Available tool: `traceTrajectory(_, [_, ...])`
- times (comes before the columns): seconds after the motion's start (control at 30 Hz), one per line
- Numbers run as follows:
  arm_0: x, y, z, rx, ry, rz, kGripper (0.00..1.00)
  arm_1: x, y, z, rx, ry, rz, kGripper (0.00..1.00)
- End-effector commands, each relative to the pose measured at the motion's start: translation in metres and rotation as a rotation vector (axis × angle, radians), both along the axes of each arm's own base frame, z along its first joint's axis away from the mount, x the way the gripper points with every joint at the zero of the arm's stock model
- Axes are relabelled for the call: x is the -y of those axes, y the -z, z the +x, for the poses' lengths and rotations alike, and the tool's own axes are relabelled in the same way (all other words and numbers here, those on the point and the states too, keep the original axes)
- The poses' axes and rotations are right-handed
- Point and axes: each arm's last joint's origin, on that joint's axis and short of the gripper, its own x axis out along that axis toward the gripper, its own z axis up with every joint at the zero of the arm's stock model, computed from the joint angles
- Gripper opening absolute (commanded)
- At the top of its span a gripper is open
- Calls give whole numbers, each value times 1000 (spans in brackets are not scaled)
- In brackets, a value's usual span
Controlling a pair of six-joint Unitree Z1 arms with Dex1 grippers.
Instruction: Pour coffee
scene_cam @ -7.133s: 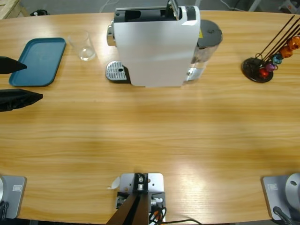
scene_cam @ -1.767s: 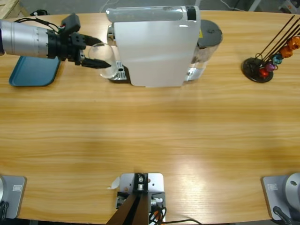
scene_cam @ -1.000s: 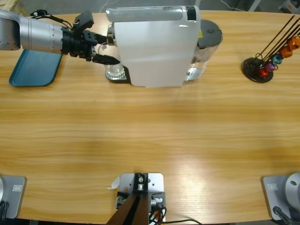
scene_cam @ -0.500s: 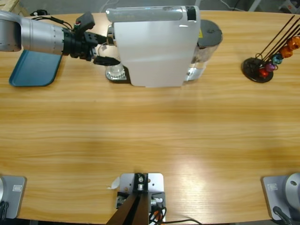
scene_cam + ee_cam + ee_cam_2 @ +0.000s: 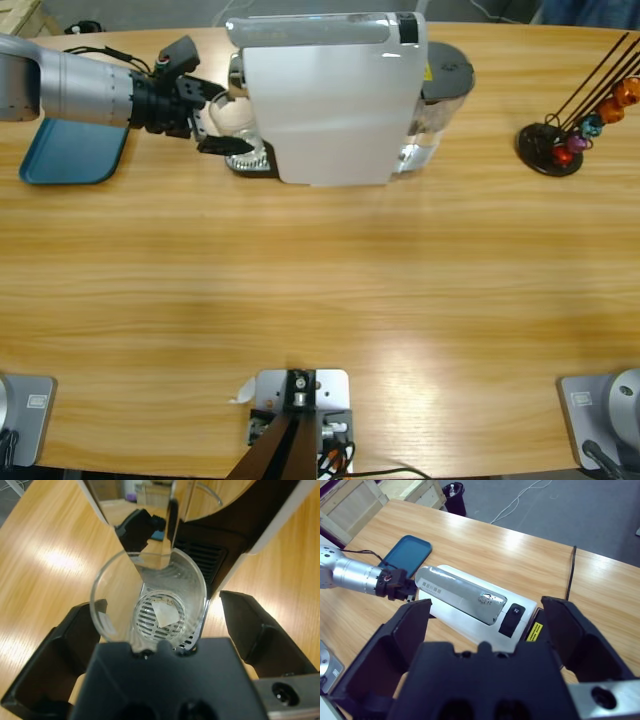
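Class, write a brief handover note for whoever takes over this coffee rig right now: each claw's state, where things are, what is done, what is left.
Left claw: open, either side of the glass, not clamping it.
Right claw: open, empty, high up, off to the side of the coffee machine.
Glass stands upright and empty on the drip tray at the machine's front.
Blue tray lies bare at the table's left end; capsule rack at the right end.
Done: glass placed.
Left: back the left claw away, brew the coffee.

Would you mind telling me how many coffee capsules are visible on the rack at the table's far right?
5 show: a red one lowest, a purple one, a blue one and two orange ones higher on the capsule rack. Another may be cut off at the picture's edge.
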Motion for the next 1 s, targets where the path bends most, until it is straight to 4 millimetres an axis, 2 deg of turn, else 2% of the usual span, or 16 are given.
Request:
traceTrajectory(0.03, [-17, -9, -23, 10, -68, 29, 1000, 0, 5, 4, -34, -4, -34, 1000])
traceTrajectory(0.17, [-27, -14, -31, 17, -99, 29, 1000, 1, 2, 3, -35, -20, -61, 1000])
traceTrajectory(0.23, [-35, -18, -34, 26, -171, 48, 1000, 0, -4, 12, -51, -6, -82, 1000])
traceTrajectory(0.4, [-73, -52, -61, -18, -412, -22, 1000, -2, -43, 40, -49, 28, -99, 959])
traceTrajectory(0.43, [-77, -57, -68, -42, -434, -34, 1000, -2, -49, 45, -48, 33, -94, 871])
traceTrajectory(0.47, [-79, -61, -75, -70, -452, -40, 998, -1, -52, 50, -52, 40, -94, 645])
traceTrajectory(0.5, [-81, -63, -81, -98, -468, -45, 992, -2, -53, 55, -67, 53, -111, 362])
traceTrajectory(0.53, [-83, -65, -86, -123, -477, -45, 991, -5, -49, 61, -98, 74, -154, 21])
traceTrajectory(0.73, [-88, -67, -114, -232, -516, 46, 987, -20, -16, 88, -294, 92, -317, 0])
traceTrajectory(0.9, [-89, -58, -116, -338, -641, 127, 987, -33, 1, 110, -420, 97, -358, 0])
traceTrajectory(1.0, [-89, -53, -115, -361, -667, 130, 987, -37, 6, 113, -476, 89, -366, 0])
